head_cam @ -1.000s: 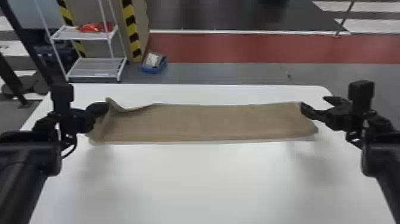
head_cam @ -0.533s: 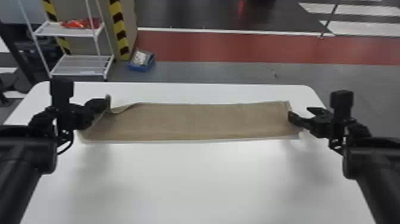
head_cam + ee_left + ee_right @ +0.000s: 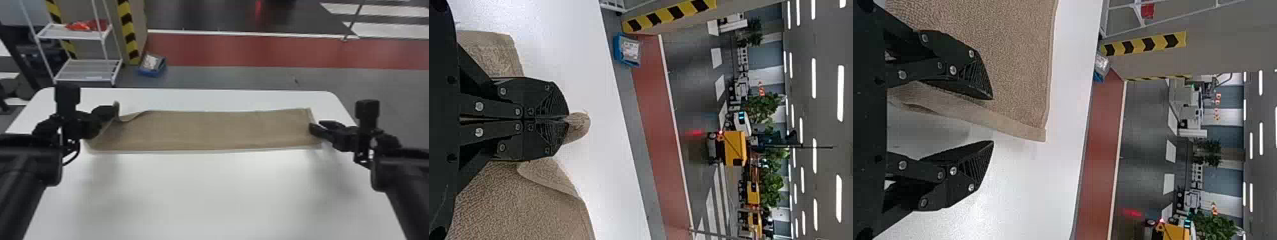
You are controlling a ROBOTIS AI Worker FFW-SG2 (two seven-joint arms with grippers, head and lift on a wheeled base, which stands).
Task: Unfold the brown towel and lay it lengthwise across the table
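Head view: your towel [image 3: 207,131] lies spread as a long strip across the table [image 3: 223,198], nearer the far edge. Most of it looks flat; the left end is raised and curled at your left gripper [image 3: 114,111]. Your right gripper [image 3: 316,126] is at the other end. Call it nearly done.

Left wrist view: your fingers are clenched on a pinch of towel, a bit poking out past the tips. You likely need to let go and smooth that end.

Right wrist view: your fingers are parted, one over the towel, one beyond its end hem; that end looks laid, grip closing.
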